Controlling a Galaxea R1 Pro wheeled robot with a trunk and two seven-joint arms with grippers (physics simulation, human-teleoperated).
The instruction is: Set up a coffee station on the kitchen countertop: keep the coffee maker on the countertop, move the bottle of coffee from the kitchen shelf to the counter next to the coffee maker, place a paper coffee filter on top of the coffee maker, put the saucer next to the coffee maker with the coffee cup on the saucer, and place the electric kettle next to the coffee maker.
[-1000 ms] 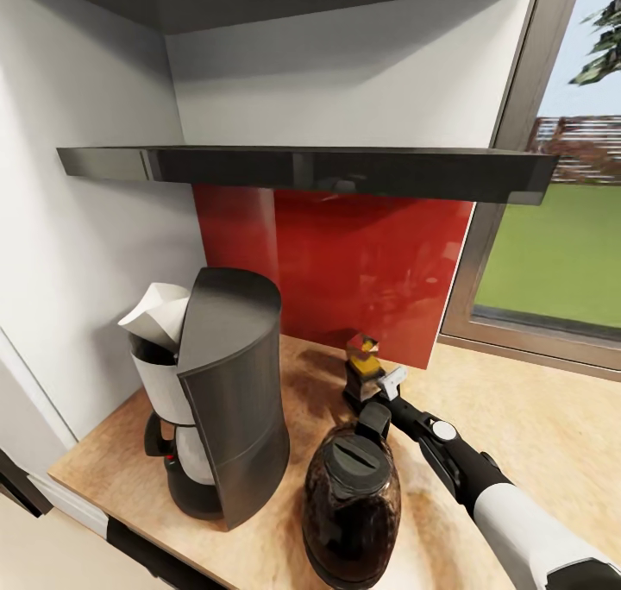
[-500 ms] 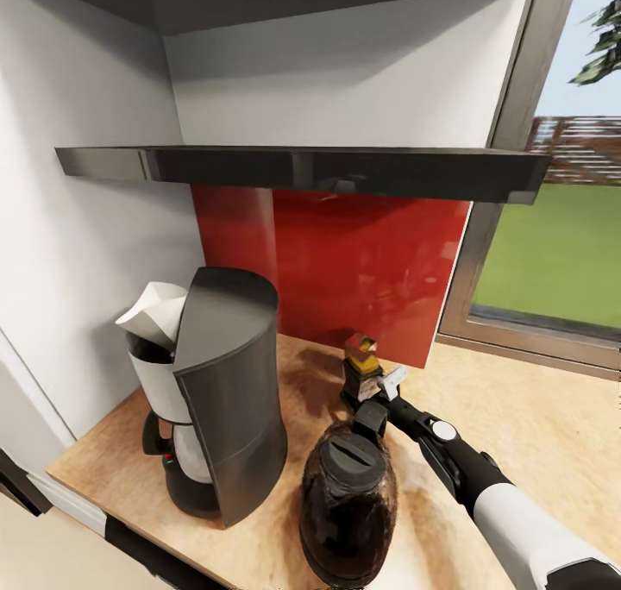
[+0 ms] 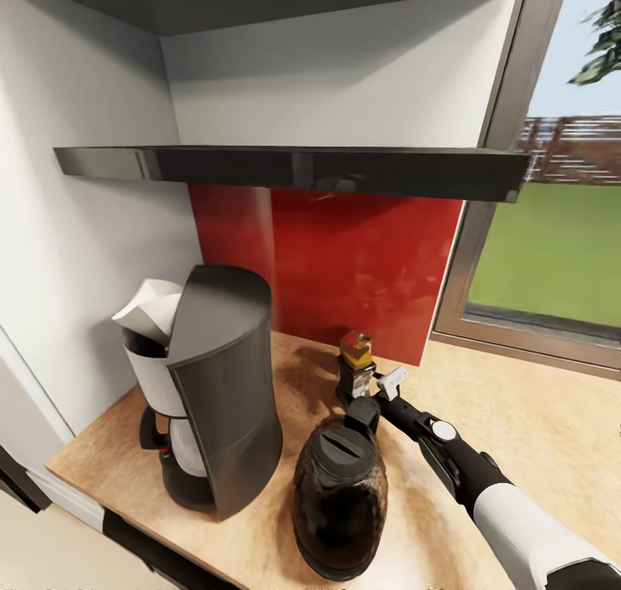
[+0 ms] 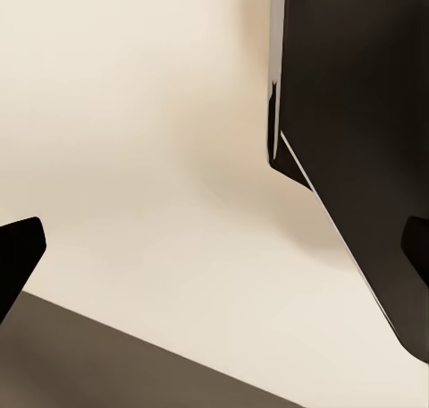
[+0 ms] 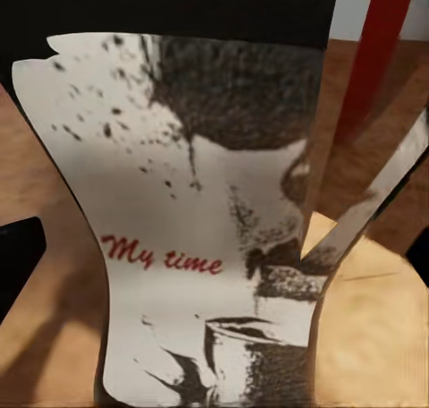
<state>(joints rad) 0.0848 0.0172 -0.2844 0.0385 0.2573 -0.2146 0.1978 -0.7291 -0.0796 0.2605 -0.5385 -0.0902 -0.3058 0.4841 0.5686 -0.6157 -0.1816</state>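
On the table my right tool is open around the bottle, labelled "My time"; left tool's state I cannot tell.

R arm: extended forward, low | right gripper: jaws open around the bottle of coffee | left gripper: fingers spread, empty

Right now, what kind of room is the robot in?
Most likely a home kitchen corner: a coffee maker and electric kettle stand on a wood-look countertop, with a red backsplash behind.
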